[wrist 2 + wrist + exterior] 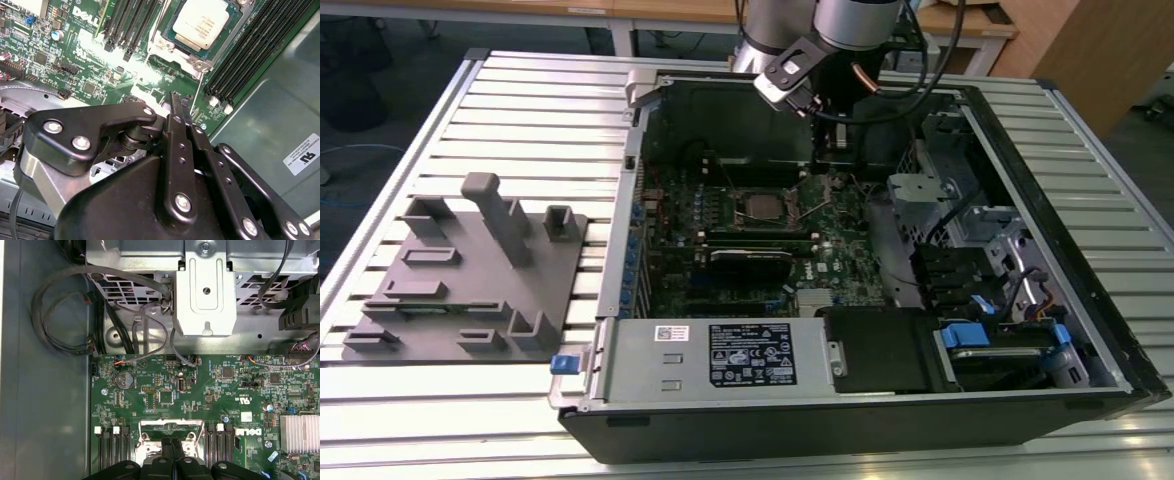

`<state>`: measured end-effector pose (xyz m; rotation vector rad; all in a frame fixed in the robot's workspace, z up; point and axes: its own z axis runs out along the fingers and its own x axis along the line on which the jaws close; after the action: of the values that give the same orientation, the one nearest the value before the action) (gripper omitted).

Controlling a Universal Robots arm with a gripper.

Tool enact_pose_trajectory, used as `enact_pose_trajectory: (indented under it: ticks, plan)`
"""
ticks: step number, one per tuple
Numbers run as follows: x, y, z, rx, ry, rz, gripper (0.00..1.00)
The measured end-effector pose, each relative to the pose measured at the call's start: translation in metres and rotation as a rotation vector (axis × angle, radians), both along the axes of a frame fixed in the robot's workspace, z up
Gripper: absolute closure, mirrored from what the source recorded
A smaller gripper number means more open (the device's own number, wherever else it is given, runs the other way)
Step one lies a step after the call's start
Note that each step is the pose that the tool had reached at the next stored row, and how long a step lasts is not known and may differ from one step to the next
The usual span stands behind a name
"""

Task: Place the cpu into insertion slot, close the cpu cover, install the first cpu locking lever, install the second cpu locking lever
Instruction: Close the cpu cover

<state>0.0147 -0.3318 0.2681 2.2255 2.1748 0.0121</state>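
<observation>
The cpu (202, 22) lies flat in the insertion slot (761, 205) on the green motherboard (834, 250) inside the open computer case. The silver cpu cover (170, 42) is still open, with the chip's metal top and green edges uncovered. A thin silver lever rod (200, 87) runs from the socket corner toward my fingertips. My gripper (178, 100) is shut, its black fingers pressed together, and I see nothing between them. It hangs just off the socket's edge on the exterior view's right (825, 172). In the first wrist view my fingertips (172, 442) overlap the socket frame (150, 432).
Black memory slots (250, 55) flank the socket. A metal drive bracket (205, 295) and looped cables (65, 310) sit beyond the board. The power supply (720, 355) fills the case's near side. A grey fixture block (467, 270) stands on the slatted table at the exterior view's left.
</observation>
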Motion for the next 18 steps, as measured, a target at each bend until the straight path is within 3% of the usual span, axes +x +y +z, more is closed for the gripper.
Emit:
enact_pose_trajectory:
  ticks: [18]
  plan:
    - [0.0113,0.0005,-0.0007,0.0000,0.0000,0.000,0.90]
